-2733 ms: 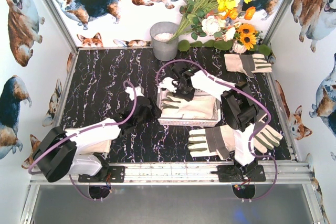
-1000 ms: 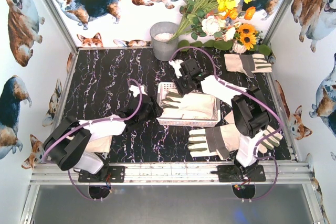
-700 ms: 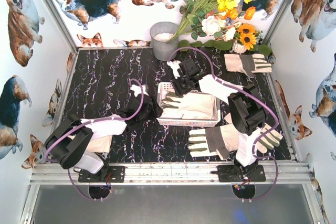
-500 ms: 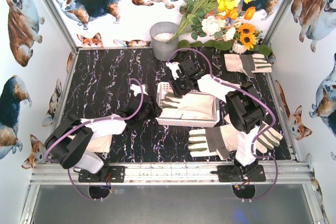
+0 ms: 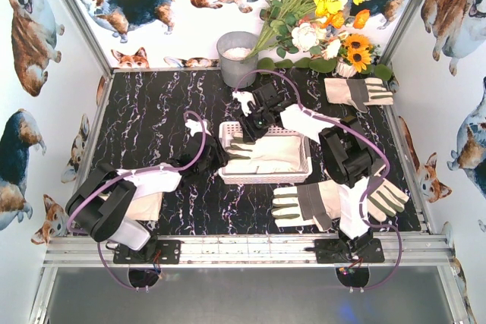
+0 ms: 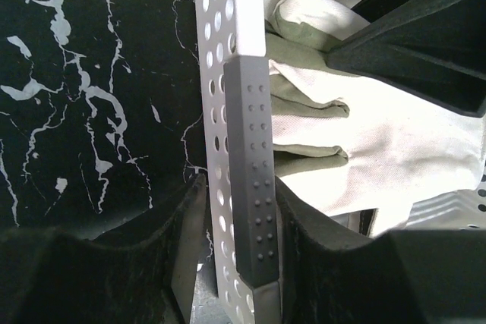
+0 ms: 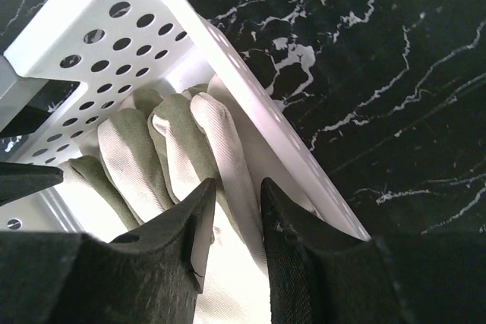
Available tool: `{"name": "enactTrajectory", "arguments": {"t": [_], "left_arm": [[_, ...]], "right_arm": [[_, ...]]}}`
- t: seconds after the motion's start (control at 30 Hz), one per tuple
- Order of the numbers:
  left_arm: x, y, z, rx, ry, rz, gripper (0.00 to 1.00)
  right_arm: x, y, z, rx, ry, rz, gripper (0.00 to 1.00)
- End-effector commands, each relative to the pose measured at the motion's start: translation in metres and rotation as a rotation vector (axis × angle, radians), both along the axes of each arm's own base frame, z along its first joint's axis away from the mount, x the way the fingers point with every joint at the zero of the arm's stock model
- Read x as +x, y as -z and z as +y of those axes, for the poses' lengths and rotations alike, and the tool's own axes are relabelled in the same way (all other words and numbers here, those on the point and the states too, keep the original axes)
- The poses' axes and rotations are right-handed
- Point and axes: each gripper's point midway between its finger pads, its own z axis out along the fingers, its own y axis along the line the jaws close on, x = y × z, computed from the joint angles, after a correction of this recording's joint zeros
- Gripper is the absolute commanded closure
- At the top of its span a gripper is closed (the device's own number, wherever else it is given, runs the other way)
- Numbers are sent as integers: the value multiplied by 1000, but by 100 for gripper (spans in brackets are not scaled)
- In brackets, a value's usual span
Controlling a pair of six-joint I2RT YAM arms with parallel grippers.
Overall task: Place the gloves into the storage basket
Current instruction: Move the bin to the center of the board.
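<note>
Left gripper point(image 6: 228, 187) clamps the storage basket point(image 5: 266, 177) wall; right gripper point(image 7: 235, 202) pinches a finger of the glove point(image 7: 137, 157) inside. Rising clenched would drag it out; 4 gloves point(image 5: 304, 204) lie on the table point(image 5: 152, 111).

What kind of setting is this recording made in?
Probably a staged robot test booth, not a home: corgi-print walls on an aluminium frame enclose a black marble-pattern tabletop, with a flower bouquet as decoration.
</note>
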Motion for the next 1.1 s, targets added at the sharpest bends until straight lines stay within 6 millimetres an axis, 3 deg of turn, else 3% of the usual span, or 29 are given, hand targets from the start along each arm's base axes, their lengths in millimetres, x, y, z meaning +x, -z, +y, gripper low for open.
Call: {"name": "enactTrajectory", "arguments": {"t": [0.0,0.13,0.3,0.73,0.93,1.07], "left_arm": [[13,-9,0,4,19,-49,68],[21,-12,3,24,28,-67,69],[36,-10,11,33,24,-67,70],[80,-7,14,33,70,-87,72],[91,-5,20,36,91,-77,72],[97,-17,19,42,105,-98,64]], "right_arm": [[3,-12,20,40,-110,-33,68],[10,-7,20,8,-109,-53,68],[33,-4,17,-24,-39,-124,68],[69,-4,39,42,-31,-223,68],[80,-18,47,86,-62,-314,67],[85,-40,47,116,-42,-352,56]]}}
